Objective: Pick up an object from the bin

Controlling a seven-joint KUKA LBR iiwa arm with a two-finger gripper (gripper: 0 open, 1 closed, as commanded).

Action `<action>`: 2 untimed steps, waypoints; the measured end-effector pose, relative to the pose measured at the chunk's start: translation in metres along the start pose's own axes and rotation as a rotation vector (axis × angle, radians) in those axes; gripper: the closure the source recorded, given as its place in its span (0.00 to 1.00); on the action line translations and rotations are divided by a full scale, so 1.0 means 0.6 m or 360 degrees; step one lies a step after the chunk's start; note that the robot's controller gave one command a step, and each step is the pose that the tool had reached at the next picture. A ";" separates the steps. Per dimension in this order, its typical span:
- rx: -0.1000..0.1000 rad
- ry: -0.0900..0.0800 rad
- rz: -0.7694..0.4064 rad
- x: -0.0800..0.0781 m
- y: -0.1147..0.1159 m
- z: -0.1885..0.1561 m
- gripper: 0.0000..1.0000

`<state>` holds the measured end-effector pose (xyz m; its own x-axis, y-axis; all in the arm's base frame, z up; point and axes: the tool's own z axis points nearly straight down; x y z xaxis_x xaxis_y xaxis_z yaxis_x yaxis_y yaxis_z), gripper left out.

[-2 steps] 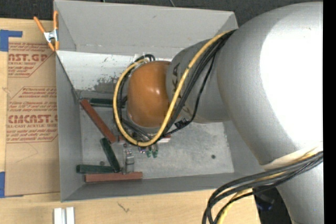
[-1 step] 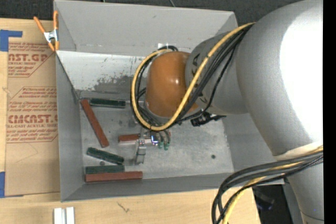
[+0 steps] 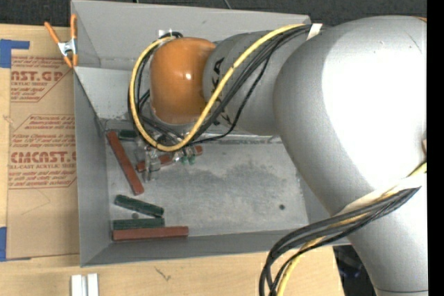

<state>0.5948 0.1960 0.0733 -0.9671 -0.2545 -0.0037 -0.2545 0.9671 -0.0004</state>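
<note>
Gripper is low over the back-left part of the bin, under the orange wrist cover. Cables and shadow mask it, so I cannot tell whether it is wide or narrow, or whether anything is in it.

Nearest thing: part-hidden red-brown stick under the wrist, right at the gripper's fingers. Small green scraps lie under the wrist, too hidden to name.

Judgement on the step: close across the stick's narrow width and near its middle, staying off the wall, then lift straight up.

Count:
- Red-brown sticks: three — a slanted one along the left wall, the part-hidden one at the gripper, and a flat red-brown bar at the front edge.
- Dark green sticks: three — an upper green stick and a lower green stick near the front-left corner, and a half-hidden green piece at the back left.
</note>
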 end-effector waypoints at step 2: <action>-0.0003 0.0001 -0.0001 -0.001 0.002 -0.013 1.00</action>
<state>0.5951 0.1971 0.0810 -0.9670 -0.2548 -0.0032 -0.2548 0.9670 0.0017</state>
